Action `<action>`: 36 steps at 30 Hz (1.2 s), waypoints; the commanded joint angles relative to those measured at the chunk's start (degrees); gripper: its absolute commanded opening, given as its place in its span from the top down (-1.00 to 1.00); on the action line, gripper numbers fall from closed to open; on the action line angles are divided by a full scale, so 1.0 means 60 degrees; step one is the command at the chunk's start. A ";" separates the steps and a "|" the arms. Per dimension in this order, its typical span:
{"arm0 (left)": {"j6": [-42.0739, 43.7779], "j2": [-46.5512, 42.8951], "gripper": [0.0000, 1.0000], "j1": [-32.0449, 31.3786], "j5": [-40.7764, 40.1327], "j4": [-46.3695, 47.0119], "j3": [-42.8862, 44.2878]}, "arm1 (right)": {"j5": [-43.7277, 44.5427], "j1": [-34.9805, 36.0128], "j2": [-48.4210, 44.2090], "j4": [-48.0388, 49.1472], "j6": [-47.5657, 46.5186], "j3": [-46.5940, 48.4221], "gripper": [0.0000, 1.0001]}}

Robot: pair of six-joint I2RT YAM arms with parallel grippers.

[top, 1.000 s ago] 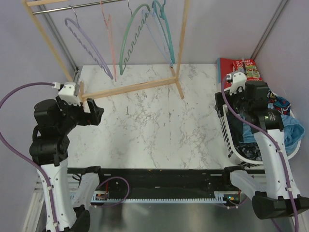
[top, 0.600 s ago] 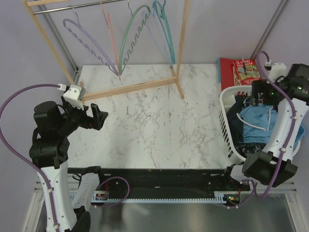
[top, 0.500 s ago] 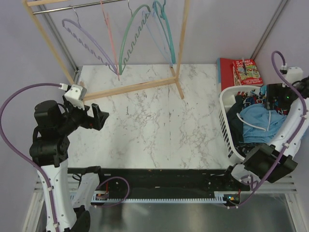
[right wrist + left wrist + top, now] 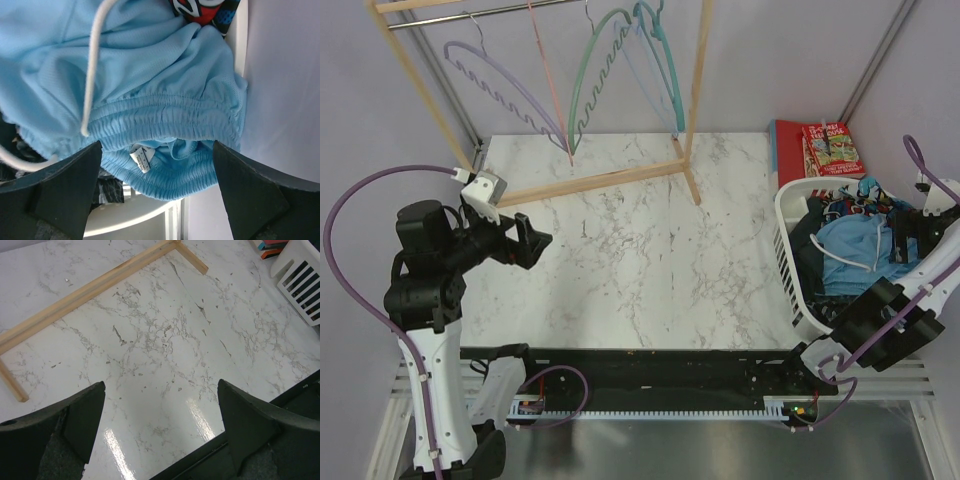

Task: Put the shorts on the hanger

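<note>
Right now the shorts (image 4: 848,243) lie bunched on top of the heap in the white laundry basket (image 4: 788,270) on the right end of the bench (image 4: 650,270), with dark printed clothes (image 4: 840,208) tucked in behind them. In the right wrist view their gathered waistband (image 4: 165,112) runs from side to side across the picture, and the white drawstring (image 4: 91,75) trails down over the fabric on the left.

The right end effector (image 4: 156,146) hangs directly over that waistband, at the outer side of the basket. Its fingers are spread wide and grip nothing. The band's long axis lies along the line from one finger to the other. I judge that a straight descent would close the fingers along the elastic and not across it. A turn of the wrist, or a pinch on a gathered fold, looks like the better way in.

The left end effector (image 4: 542,243) is also spread and empty. It is well apart from the basket, above bare marble near the wooden rack (image 4: 590,182), so the pick clearly falls to the right arm. The hanger (image 4: 669,80) hangs from the rack's top rail, far across the bench from the shorts and nearer the left arm.
</note>
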 commanded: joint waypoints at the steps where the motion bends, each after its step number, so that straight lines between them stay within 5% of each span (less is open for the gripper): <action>1: 0.0413 -0.0089 -0.99 0.0031 0.0384 0.0142 -0.0037 | 0.0737 -0.0019 -0.0033 0.1150 0.0067 -0.0767 -0.96; 20: 0.0326 -0.0104 -0.98 0.0045 0.0692 0.0215 -0.0214 | 0.1425 -0.0121 -0.0869 0.1576 -0.1281 -0.0505 -0.96; 36: 0.0018 0.0028 -0.96 0.0045 0.0824 0.0420 -0.0008 | 0.2613 -0.0092 -0.0985 0.3274 -0.1765 -0.3010 -0.36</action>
